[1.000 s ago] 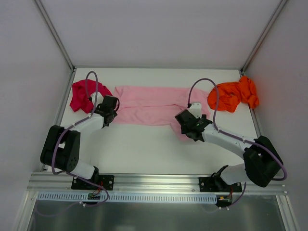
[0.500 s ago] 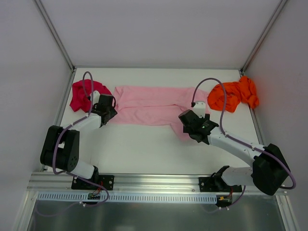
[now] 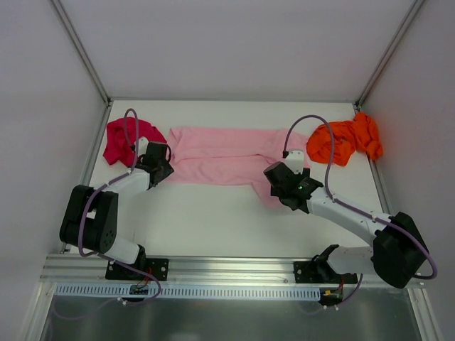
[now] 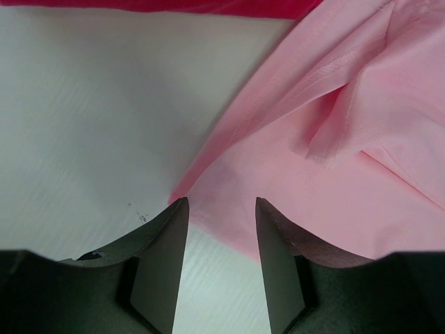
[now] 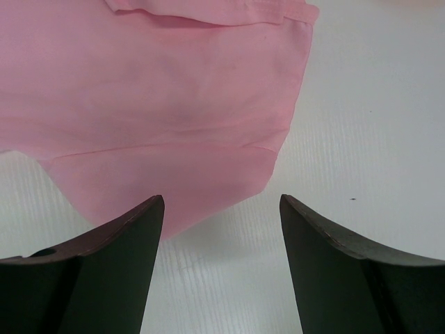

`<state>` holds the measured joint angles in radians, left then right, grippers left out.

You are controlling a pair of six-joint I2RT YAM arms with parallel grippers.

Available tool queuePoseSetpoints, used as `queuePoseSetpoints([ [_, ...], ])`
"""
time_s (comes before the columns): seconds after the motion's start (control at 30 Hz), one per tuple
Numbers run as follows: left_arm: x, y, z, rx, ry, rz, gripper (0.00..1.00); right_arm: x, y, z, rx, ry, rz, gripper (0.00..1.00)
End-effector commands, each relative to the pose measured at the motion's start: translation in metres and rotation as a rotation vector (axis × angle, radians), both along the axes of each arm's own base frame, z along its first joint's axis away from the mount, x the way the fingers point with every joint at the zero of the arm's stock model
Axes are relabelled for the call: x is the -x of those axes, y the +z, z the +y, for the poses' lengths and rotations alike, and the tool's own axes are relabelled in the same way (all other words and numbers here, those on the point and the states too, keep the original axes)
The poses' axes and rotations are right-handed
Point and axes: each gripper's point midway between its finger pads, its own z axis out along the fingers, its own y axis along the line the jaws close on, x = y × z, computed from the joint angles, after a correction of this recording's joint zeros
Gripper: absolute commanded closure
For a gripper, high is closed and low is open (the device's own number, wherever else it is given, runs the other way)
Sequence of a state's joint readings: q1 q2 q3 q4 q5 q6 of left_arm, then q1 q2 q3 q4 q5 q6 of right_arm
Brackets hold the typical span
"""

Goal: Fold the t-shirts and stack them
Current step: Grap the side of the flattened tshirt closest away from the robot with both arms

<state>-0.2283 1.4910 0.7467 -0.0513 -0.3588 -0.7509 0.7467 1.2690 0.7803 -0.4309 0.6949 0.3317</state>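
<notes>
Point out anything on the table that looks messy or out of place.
The magenta t-shirt lies crumpled in the far left corner and the orange t-shirt is bunched at the far right; neither is folded. The pink t-shirt lies partly folded between them, with a creased fold near its left edge. Nothing looks damaged.

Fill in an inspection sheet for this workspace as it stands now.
Surface: white table, a few tiny dark specks.
Job's things: pink t-shirt lying across the far middle, partly folded; magenta-red t-shirt bunched at far left; orange t-shirt bunched at far right; nothing stacked.
Clutter: nothing seen.
Grippers: left gripper open at the pink shirt's left corner; right gripper open at its near right corner; neither holds cloth.
Cables: purple cables loop above each wrist.
Surroundings: white walls; metal rail along the near edge.
</notes>
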Motion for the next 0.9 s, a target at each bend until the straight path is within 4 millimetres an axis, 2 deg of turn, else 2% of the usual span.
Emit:
queuePoseSetpoints([
  [0.0, 0.011, -0.009, 0.004, -0.008, 0.032, 0.038, 0.56, -0.006, 0.013, 0.002, -0.015, -0.019, -0.052, 0.28],
  [0.1, 0.014, -0.01, 0.001, 0.008, 0.026, 0.036, 0.56, -0.005, 0.014, 0.003, -0.022, -0.016, -0.056, 0.28],
  [0.3, 0.021, -0.019, 0.008, -0.021, 0.061, 0.076, 0.56, -0.004, 0.016, 0.005, -0.024, -0.008, -0.063, 0.28],
  [0.47, 0.024, -0.019, 0.013, -0.075, 0.106, 0.102, 0.55, -0.002, 0.015, 0.007, -0.02, 0.002, -0.061, 0.28],
  [0.73, 0.024, -0.019, 0.009, -0.099, 0.103, 0.115, 0.55, 0.0, 0.02, 0.008, -0.027, 0.011, -0.076, 0.28],
  [0.77, 0.024, -0.017, 0.01, -0.107, 0.105, 0.109, 0.56, 0.001, 0.02, 0.007, -0.029, 0.006, -0.078, 0.27],
  [0.83, 0.024, -0.017, 0.009, -0.104, 0.105, 0.105, 0.78, 0.003, 0.021, 0.008, -0.041, 0.012, -0.083, 0.27],
  [0.87, 0.024, -0.017, 0.009, -0.105, 0.103, 0.106, 0.78, 0.003, 0.022, 0.008, -0.041, 0.012, -0.085, 0.27],
])
